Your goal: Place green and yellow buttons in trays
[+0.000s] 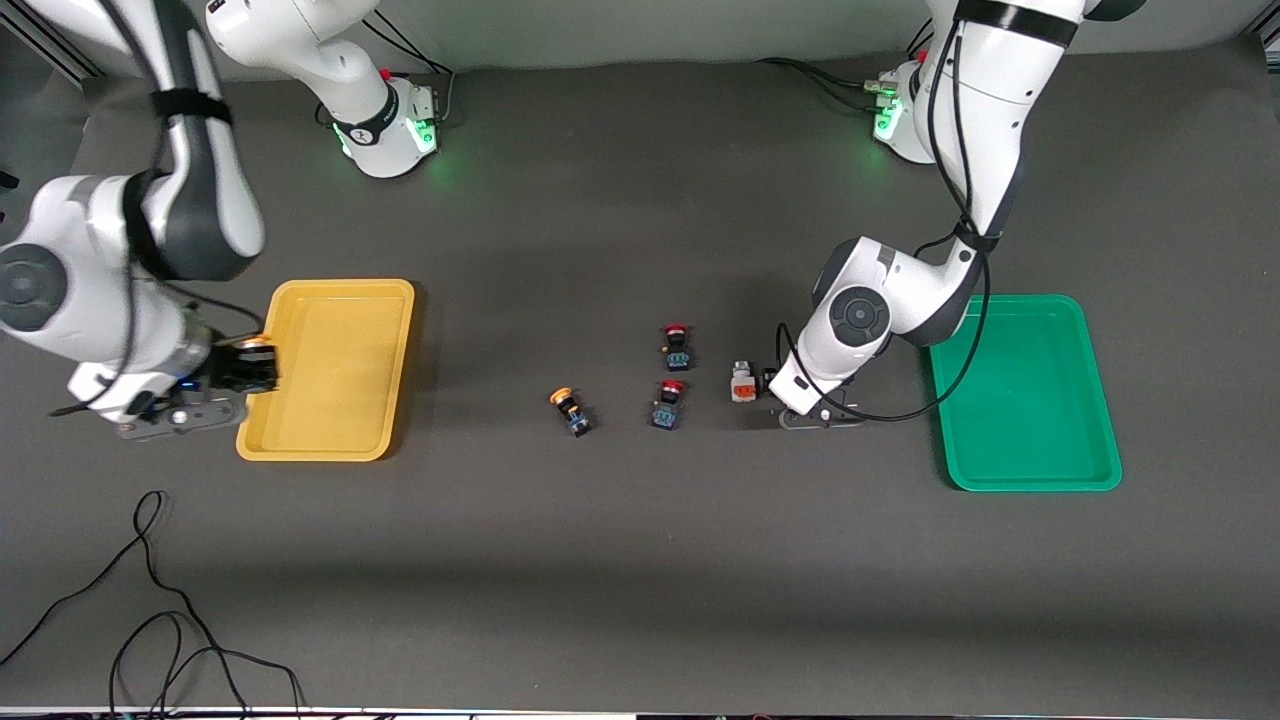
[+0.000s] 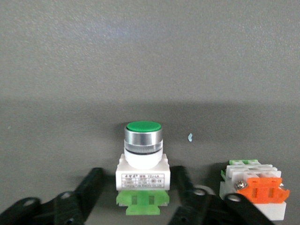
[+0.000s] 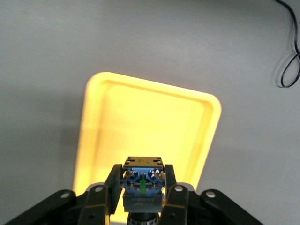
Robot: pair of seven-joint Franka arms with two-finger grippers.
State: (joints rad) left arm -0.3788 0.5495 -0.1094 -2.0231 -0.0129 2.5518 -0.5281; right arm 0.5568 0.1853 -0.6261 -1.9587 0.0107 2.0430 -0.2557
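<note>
My right gripper (image 1: 252, 366) is shut on a yellow button (image 3: 143, 185) with a black-and-blue body. It holds it over the rim of the yellow tray (image 1: 340, 370) at the right arm's end; the tray also shows in the right wrist view (image 3: 150, 122). My left gripper (image 2: 138, 173) is open and low at the table, one finger on each side of the green button (image 2: 143, 159), with gaps. In the front view the left gripper (image 1: 778, 385) hides that button. A second yellow button (image 1: 572, 410) lies mid-table. The green tray (image 1: 1030, 400) is beside the left hand.
Two red-capped buttons (image 1: 677, 345) (image 1: 669, 403) lie between the loose yellow button and the left gripper. A white block with an orange face (image 1: 742, 381) sits right beside the green button, also in the left wrist view (image 2: 255, 194). A black cable (image 1: 150, 600) lies near the front camera.
</note>
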